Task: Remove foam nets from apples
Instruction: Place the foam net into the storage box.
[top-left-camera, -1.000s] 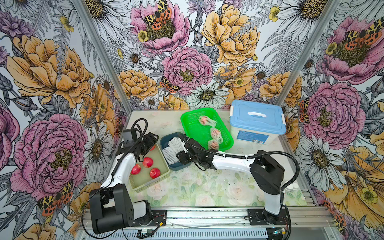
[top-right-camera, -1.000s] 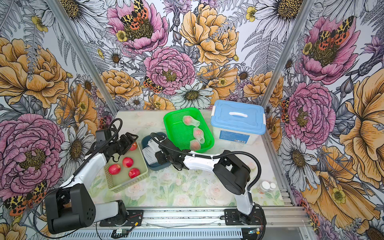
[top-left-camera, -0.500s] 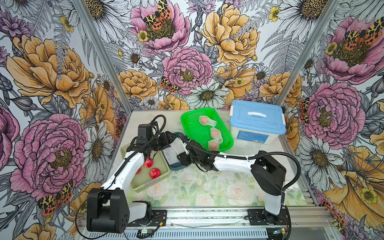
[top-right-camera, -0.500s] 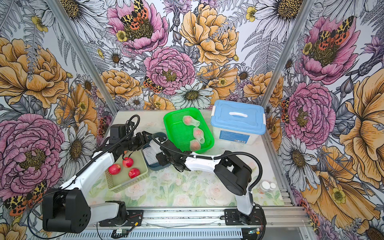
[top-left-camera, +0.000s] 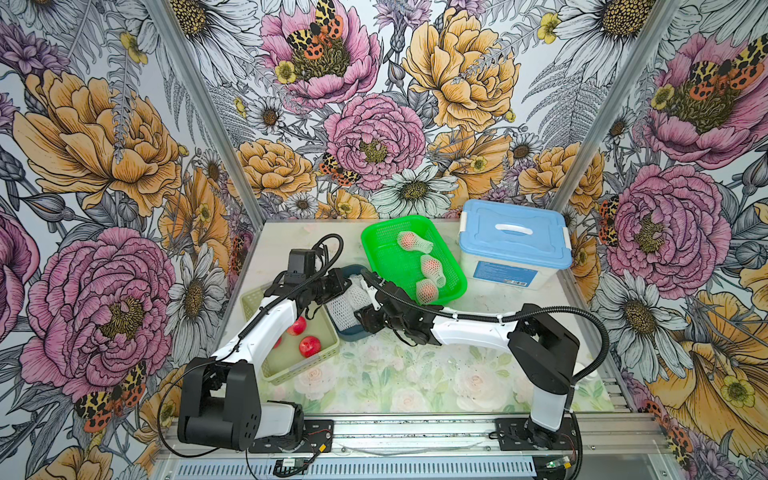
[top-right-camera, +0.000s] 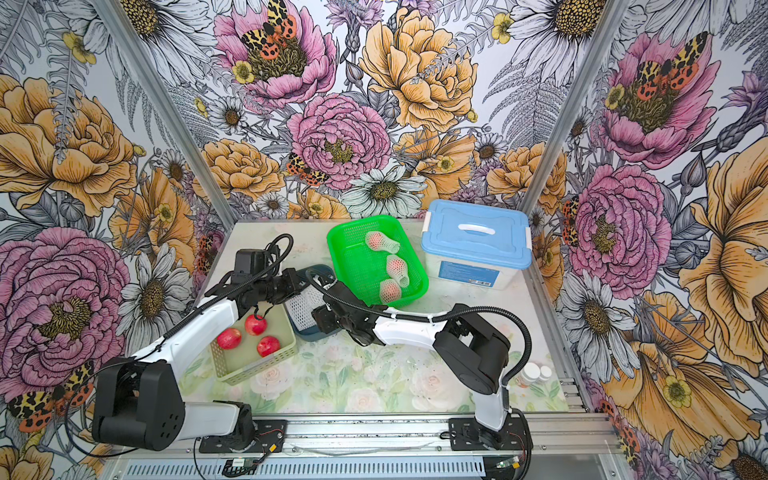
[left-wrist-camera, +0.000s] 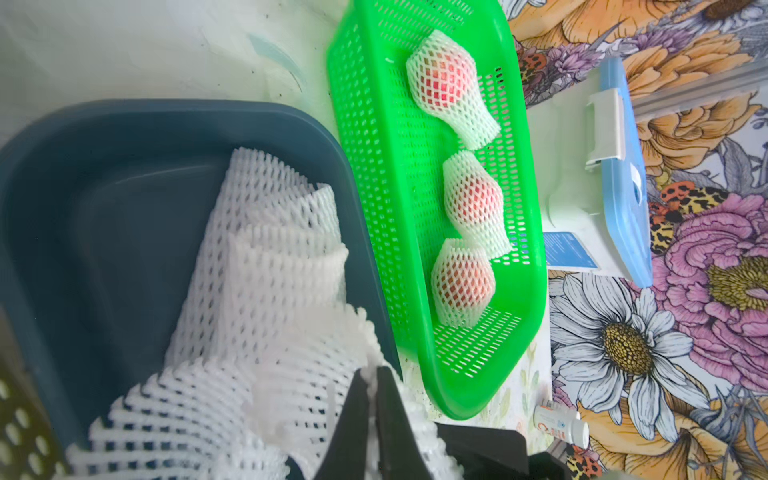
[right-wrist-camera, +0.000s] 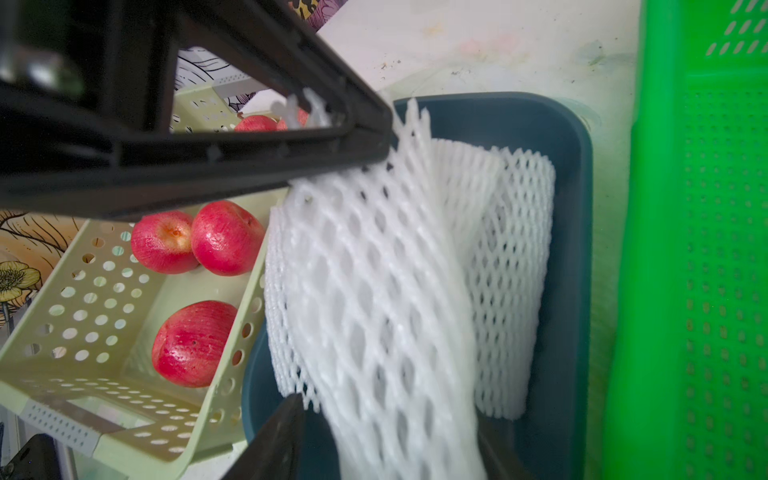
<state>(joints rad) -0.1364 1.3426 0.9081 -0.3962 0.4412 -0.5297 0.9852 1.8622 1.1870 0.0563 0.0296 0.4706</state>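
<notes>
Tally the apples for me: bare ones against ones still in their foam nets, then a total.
Bare apples, in the pale basket: 5
Netted apples, in the green basket: 3
Total: 8 apples

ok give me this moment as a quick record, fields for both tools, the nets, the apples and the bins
left tool: shut, pinching the edge of a foam net over the dark blue tub
right tool: jaws apart with that net between them; grip unclear
in the tub: at least one more loose net
green basket: three netted apples
cream basket: five bare apples
blue-lidded box: lid on
</notes>
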